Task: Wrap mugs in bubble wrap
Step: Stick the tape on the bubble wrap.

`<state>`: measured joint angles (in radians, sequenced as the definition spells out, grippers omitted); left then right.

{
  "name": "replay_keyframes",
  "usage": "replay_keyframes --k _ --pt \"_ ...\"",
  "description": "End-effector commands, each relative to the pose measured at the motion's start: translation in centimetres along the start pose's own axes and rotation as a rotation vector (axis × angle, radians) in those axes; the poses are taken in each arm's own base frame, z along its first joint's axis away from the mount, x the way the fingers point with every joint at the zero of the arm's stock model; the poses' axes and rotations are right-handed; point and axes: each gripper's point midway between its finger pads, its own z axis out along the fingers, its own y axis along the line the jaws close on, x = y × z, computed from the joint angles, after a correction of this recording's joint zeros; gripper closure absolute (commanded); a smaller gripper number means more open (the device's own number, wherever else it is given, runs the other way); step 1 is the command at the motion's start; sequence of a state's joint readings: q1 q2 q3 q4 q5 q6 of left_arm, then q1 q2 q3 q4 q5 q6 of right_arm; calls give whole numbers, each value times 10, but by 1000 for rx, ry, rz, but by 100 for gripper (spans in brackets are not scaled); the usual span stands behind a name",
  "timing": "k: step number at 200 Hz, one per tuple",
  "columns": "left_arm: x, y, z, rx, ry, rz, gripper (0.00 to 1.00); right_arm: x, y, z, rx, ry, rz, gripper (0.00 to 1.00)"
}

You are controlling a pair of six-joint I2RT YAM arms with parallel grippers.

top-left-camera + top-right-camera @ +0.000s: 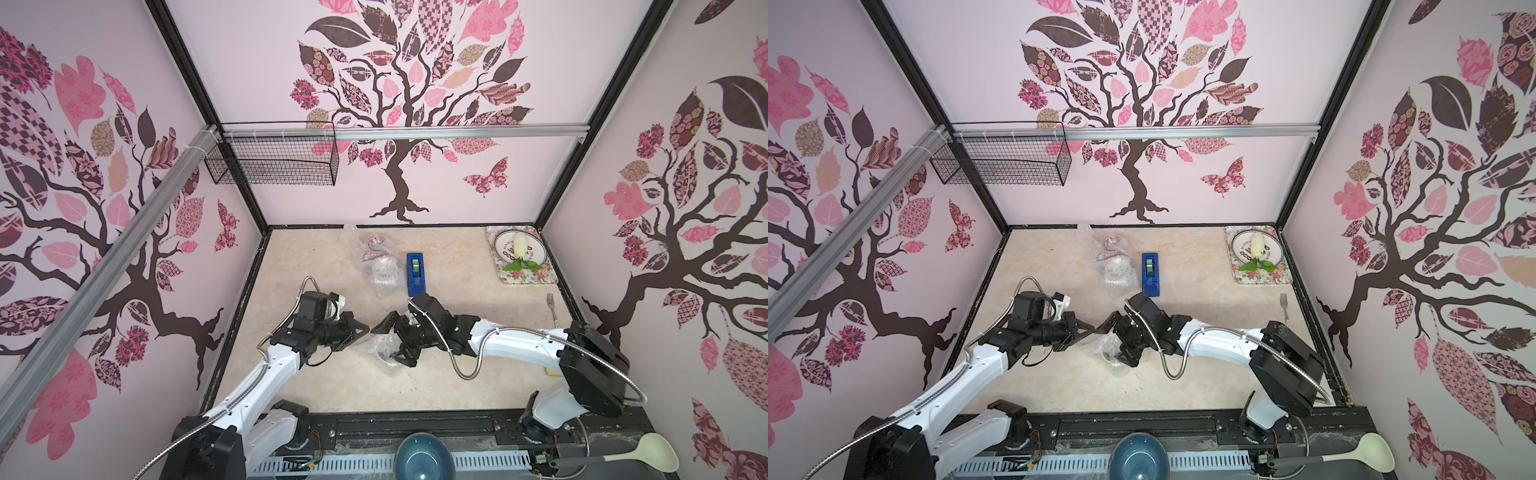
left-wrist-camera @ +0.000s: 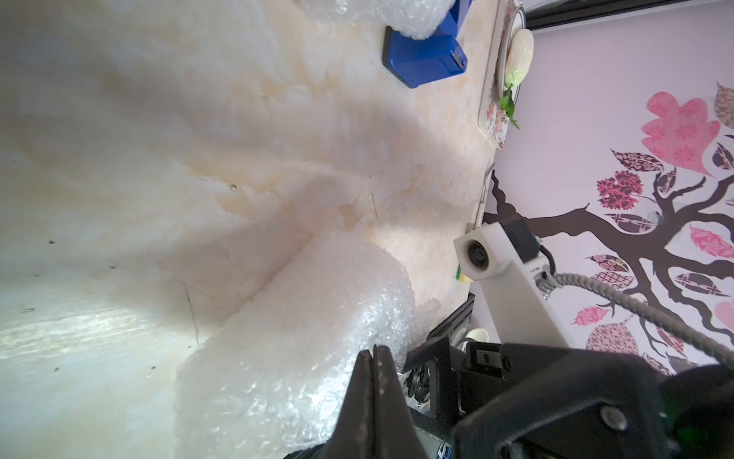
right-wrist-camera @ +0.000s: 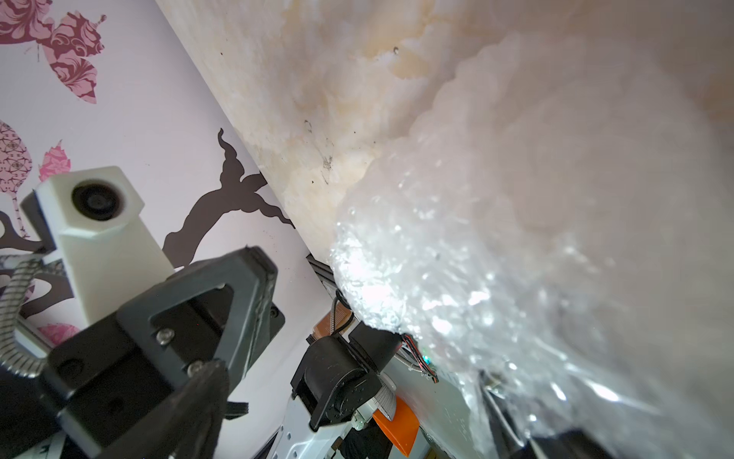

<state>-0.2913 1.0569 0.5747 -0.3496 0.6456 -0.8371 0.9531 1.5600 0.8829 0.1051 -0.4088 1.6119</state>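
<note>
A mug bundled in bubble wrap (image 1: 384,349) (image 1: 1111,349) lies mid-table between both arms; its colour does not show through. My left gripper (image 1: 365,330) (image 1: 1091,325) (image 2: 375,349) is shut and empty, its tip just left of the bundle (image 2: 302,349). My right gripper (image 1: 385,344) (image 1: 1112,344) (image 3: 349,381) stands wide open around the bundle's right side. The wrap (image 3: 496,238) drapes over one finger, with a clear gap to the other fingertip (image 3: 206,389). Two more wrapped bundles lie at the back, one reddish (image 1: 372,249) and one whitish (image 1: 386,272).
A blue tape dispenser (image 1: 417,274) (image 2: 425,55) stands just behind my right wrist. A floral tray (image 1: 528,280) with a plate sits at the back right, a fork (image 1: 552,309) near the right edge. A blue bowl (image 1: 422,457) and ladle (image 1: 648,453) rest in front.
</note>
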Motion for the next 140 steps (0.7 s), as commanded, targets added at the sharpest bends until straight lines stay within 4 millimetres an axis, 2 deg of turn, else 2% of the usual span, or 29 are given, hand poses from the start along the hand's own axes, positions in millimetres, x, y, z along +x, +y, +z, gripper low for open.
replay_keyframes --k 1,30,49,68,86,110,123,140 --pt "1 8 9 -5 17 32 100 -6 3 -5 -43 -46 178 0" --pt "4 5 12 28 30 23 100 -6 0 -6 -41 -46 175 0" --pt "6 -20 0 92 16 63 100 -5 0 -6 -38 -44 166 0" --pt "15 -47 -13 138 34 110 95 -4 0 -7 -35 -44 162 0" --pt "30 -63 -13 175 96 129 89 -4 -1 -7 -33 -46 164 0" --pt "43 -90 -13 320 171 81 92 -4 -3 -7 -23 -45 162 0" --pt "49 -91 -12 308 205 70 98 -4 -2 -6 -27 -41 163 0" --pt "57 -87 -7 277 263 69 100 -4 -4 -6 -18 -40 164 0"
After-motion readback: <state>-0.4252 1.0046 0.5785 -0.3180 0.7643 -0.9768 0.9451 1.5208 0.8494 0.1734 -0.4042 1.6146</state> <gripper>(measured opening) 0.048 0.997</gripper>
